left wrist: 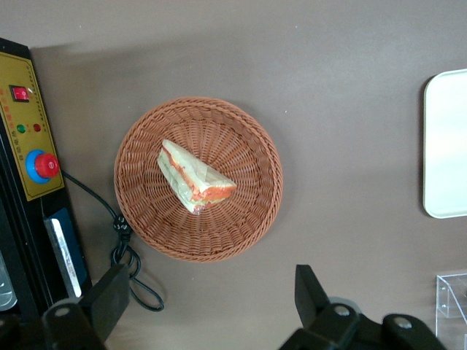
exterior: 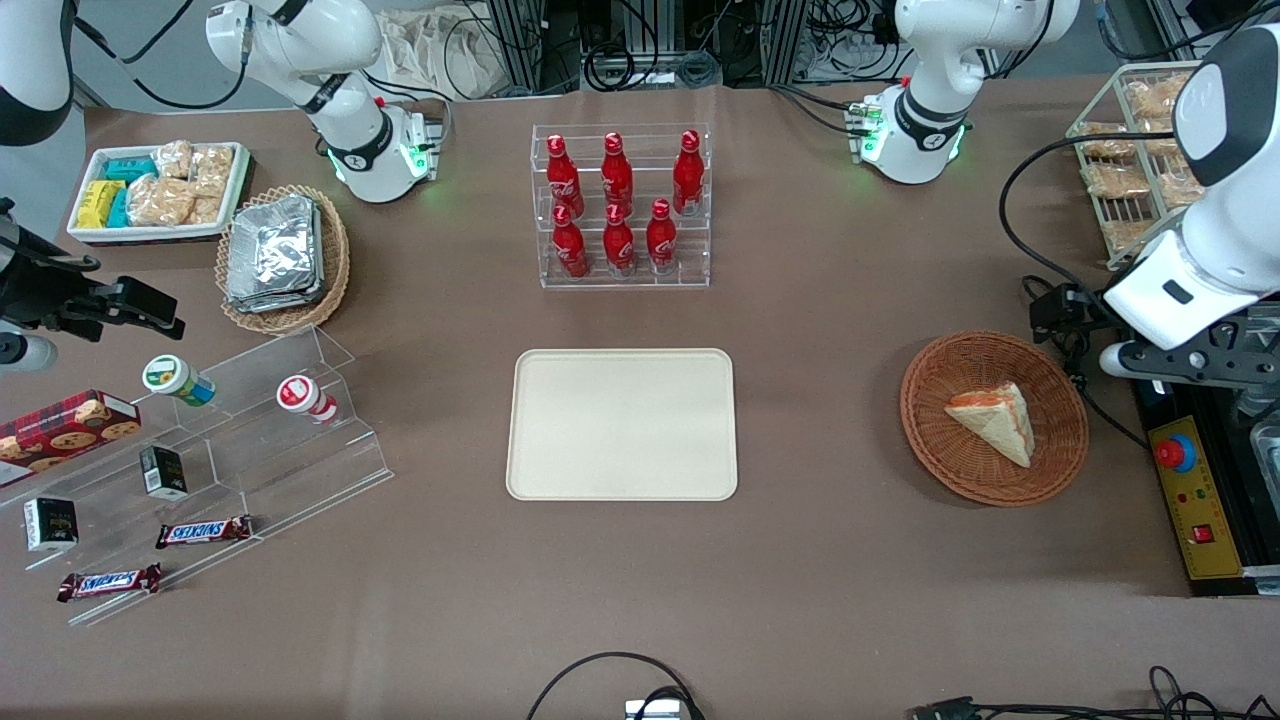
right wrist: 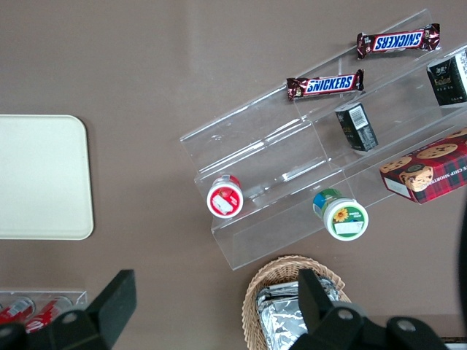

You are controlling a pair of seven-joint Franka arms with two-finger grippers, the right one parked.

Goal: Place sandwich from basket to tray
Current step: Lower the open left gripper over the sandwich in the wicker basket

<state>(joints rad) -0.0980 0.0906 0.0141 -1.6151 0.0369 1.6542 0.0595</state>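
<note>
The sandwich [left wrist: 194, 177] lies in the basket [left wrist: 255, 138], and the claw [left wrist: 211, 302] hangs high to one side of it, spread wide with nothing in it.

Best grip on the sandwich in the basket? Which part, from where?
Probably from straight above. The sandwich lies flat in the basket, whose raised rim blocks a sideways approach. Close the fingers across the wedge's two long faces near its thick filling edge, not the thin tip. The tool is open, above the table beside the basket.
</note>
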